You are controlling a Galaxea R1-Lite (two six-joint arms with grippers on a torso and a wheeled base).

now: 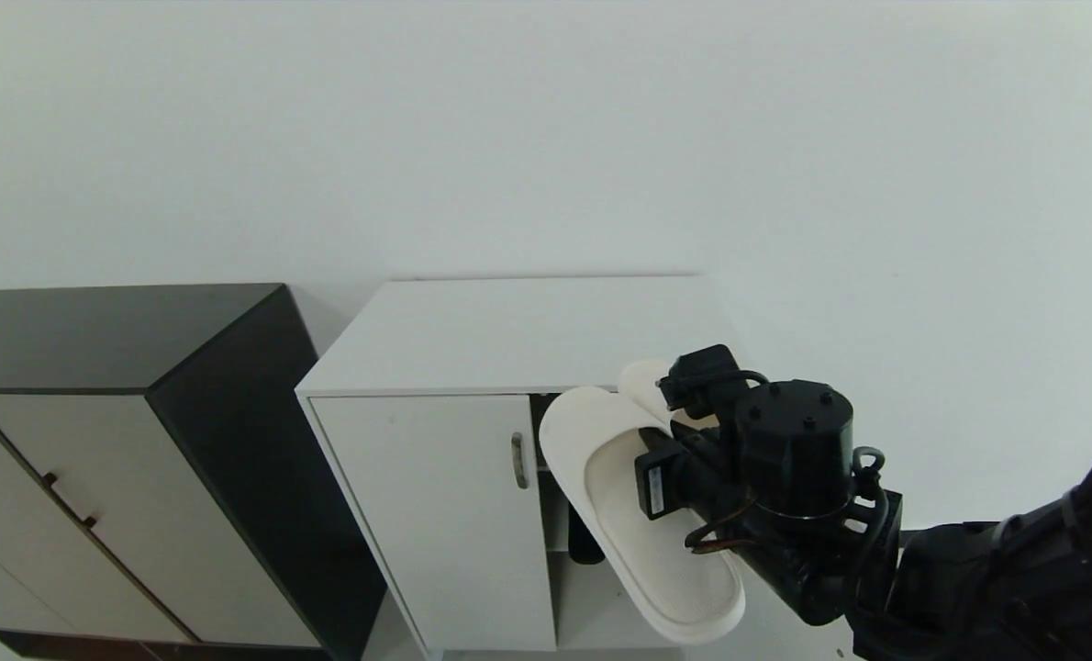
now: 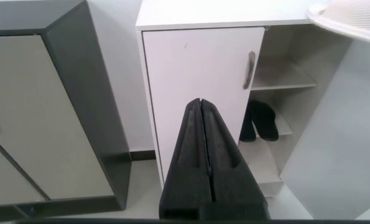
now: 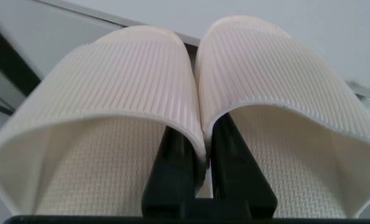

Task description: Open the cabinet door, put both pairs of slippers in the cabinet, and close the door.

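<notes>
My right gripper [image 3: 200,155] is shut on a pair of cream slippers [image 3: 172,93], pinching their two adjoining inner walls together. In the head view the cream slippers [image 1: 638,514] hang toes-up in front of the open right half of the white cabinet [image 1: 509,330], with the right gripper [image 1: 642,436] partly in front of them. A pair of black slippers [image 2: 262,121] stands on a middle shelf inside. The cabinet's left door [image 1: 436,514] with its metal handle [image 1: 518,461] is closed; the right door [image 2: 340,143] is swung open. My left gripper [image 2: 200,102] is shut and empty, lower down facing the cabinet front.
A black cabinet [image 1: 124,340] with pale doors stands to the white cabinet's left, with a gap between them. A plain white wall [image 1: 546,138] runs behind both. An upper shelf [image 2: 281,78] inside the white cabinet is bare.
</notes>
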